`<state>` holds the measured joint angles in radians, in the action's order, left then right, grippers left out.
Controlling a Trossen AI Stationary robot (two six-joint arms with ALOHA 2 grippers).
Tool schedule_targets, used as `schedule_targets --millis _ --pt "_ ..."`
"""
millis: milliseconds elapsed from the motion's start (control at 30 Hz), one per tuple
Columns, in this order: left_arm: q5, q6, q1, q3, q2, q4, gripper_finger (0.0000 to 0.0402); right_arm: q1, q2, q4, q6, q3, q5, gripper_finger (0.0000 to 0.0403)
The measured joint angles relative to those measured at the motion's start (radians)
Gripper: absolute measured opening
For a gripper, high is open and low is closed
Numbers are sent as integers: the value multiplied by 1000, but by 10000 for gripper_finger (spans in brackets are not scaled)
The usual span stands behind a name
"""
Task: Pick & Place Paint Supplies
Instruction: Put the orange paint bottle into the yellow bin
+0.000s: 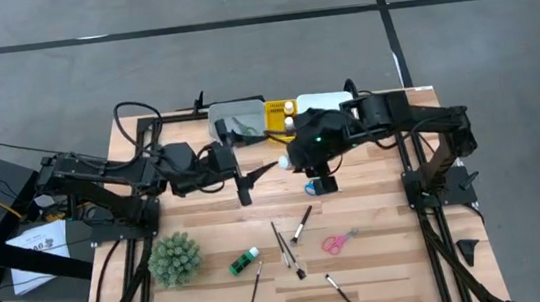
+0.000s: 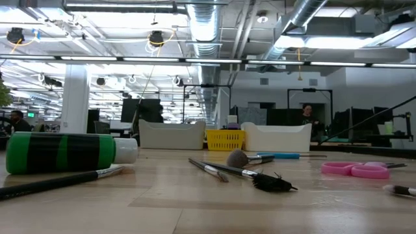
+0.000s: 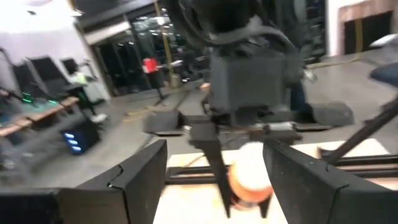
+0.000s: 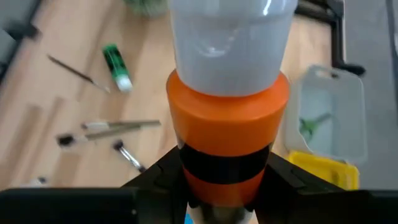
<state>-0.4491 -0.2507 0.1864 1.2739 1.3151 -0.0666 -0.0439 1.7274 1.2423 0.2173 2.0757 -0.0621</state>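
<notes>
My right gripper (image 1: pixel 294 156) is shut on an orange paint bottle with a white cap (image 4: pixel 227 93), held above the table's middle in front of the trays. My left gripper (image 3: pixel 217 186) is open and faces that bottle (image 3: pixel 250 177) from the table's left, its fingers apart from it. On the wood lie a green bottle (image 1: pixel 244 262), several dark-handled brushes (image 1: pixel 282 242) and pink scissors (image 1: pixel 338 241). Green scissors (image 4: pixel 313 122) lie in the grey tray (image 1: pixel 237 119). Neither gripper shows in the low view. My right gripper pinches the orange bottle by its lower, black-banded part (image 4: pixel 224 168) between its two fingers. The bottle lies along the fingers, its white cap (image 1: pixel 283 163) pointing away from the wrist, toward the left gripper. It is lifted clear of the table.
The grey tray, a yellow tray (image 1: pixel 281 113) and a white tray (image 1: pixel 327 102) stand side by side at the far edge. A spiky green plant ball (image 1: pixel 175 258) sits near the left front. A blue item (image 1: pixel 316 184) lies under the right gripper.
</notes>
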Motion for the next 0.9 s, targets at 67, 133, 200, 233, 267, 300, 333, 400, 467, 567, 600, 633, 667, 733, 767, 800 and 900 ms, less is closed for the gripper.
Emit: schedule_targets --millis 67,133,200,233,267,300,333,400,467,567,600,633,667,733,767,800,900 --pt "49 47 0 0 0 12 258 5 6 -51 -17 3 38 128" --pt "75 76 0 0 0 31 258 14 4 -56 -32 -1 68 128" --pt "76 79 4 0 0 48 258 21 -4 -109 -48 1 93 128" --pt "76 79 6 0 0 47 258 25 -7 -117 -53 2 96 127" --pt "76 79 6 0 0 38 257 29 -7 -119 -54 2 102 127" --pt "76 79 6 0 0 33 257 31 -5 -124 -55 2 111 126" --pt "74 78 6 0 0 32 257 33 -3 -131 -56 1 116 125" --pt "70 77 6 0 0 21 257 34 -2 -132 -61 0 117 124" --pt "65 77 6 0 0 -6 257 34 -4 -141 -61 0 118 124" --pt "65 77 6 1 0 -10 257 33 -3 -154 -61 0 118 124" --pt "65 77 6 1 0 -9 257 33 -3 -162 -61 0 118 124" --pt "65 77 6 1 0 -10 257 33 -3 -168 -61 0 118 124" --pt "65 77 6 1 0 -14 256 33 -3 -175 -61 0 118 124" --pt "65 77 6 1 0 -31 252 34 -3 -185 -61 0 118 124" --pt "65 80 6 1 0 -40 249 34 -3 -185 -61 0 118 124" --pt "65 82 6 1 0 -47 244 35 -3 -185 -60 0 118 124" --pt "65 89 3 1 0 -48 227 41 -3 -185 -61 0 118 124"
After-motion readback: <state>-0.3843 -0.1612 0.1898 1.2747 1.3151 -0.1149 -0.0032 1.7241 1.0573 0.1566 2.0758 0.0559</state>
